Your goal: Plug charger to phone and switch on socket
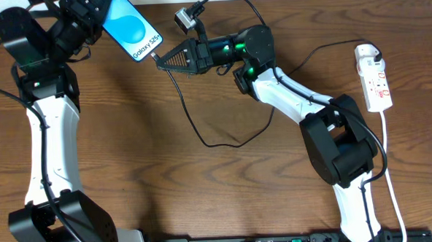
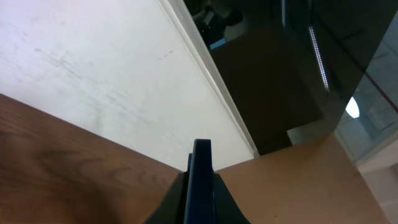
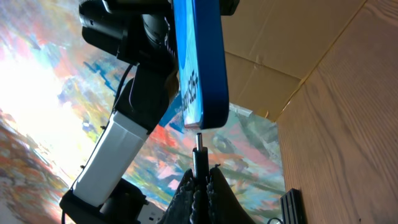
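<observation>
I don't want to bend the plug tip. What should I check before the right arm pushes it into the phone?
1. Grip on the phone by the left gripper: ok, held clear of the table.
2. Grip on the plug tip by the right gripper: ok, it sticks out of the jaws.
3. Tip in line with the phone's port: cannot tell; it sits right at the bottom edge, but the port is not visible.
4. Tip seated: not ok, the whole tip shows outside the phone.
5. Slack in the charger cable: ok, it loops loose on the table.
6. Switch on the power strip: cannot tell; neither gripper is near it.
</observation>
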### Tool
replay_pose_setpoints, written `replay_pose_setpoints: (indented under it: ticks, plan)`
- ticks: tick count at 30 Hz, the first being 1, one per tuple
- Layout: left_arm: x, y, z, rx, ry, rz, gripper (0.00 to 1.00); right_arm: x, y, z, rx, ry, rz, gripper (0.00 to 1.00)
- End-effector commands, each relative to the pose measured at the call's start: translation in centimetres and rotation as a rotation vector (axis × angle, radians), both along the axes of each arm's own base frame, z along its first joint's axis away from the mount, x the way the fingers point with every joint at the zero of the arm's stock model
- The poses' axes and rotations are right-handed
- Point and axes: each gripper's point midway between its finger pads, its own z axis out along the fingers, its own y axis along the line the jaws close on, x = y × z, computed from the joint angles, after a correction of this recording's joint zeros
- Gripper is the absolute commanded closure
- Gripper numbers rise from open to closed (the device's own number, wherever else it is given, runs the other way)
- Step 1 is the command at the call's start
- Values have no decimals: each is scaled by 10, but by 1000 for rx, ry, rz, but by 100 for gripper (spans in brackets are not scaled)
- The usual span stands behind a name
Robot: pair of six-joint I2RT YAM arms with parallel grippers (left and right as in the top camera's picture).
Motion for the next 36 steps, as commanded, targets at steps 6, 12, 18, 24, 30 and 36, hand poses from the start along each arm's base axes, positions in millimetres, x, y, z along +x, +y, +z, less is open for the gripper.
replay_pose_setpoints:
  ticks: [6, 12, 18, 24, 30, 36]
  plan:
    - [-5, -1, 10, 9, -29, -19, 92, -2, 0, 16, 31, -34, -12, 99]
    - [-6, -3, 10, 10, -28, -30, 92, 0, 1, 17, 37, -30, -23, 99]
    - [-8, -6, 9, 9, -24, -49, 92, 3, 1, 19, 47, -24, -38, 99]
    - [-8, -6, 8, 8, -22, -50, 93, 4, 2, 21, 52, -10, -48, 99]
    - [-8, -6, 6, 7, -17, -50, 93, 5, 3, 21, 55, -9, -51, 99]
    - [-8, -12, 6, 7, -18, -63, 93, 5, 3, 20, 51, -3, -50, 99]
